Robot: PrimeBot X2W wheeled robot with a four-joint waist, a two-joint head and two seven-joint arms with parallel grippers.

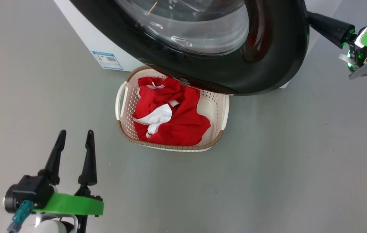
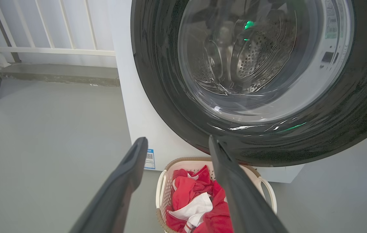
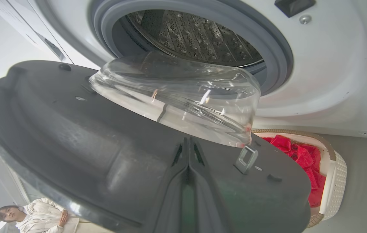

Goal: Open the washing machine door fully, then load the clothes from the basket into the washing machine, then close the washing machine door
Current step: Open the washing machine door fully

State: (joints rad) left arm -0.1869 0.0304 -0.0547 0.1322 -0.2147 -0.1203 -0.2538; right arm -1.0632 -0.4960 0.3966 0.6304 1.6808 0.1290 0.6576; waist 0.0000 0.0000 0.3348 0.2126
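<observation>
My left pincer (image 1: 76,132) released; right pincer (image 3: 188,145) clenched against washing machine door (image 1: 267,64). Door overhangs basket (image 1: 122,100) far edge, partly covering clothes (image 1: 177,119).

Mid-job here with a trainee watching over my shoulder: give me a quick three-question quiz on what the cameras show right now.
1. True or false: the washing machine door is shut.
2. Pick one. The left gripper is: A) open and holding nothing; B) shut on red fabric; C) shut on a handle.
3. Fill the gap: the clothes lie in the ____.

Key
1. False: it stands swung out from the washing machine, leaving the opening uncovered.
2. A.
3. basket.
</observation>
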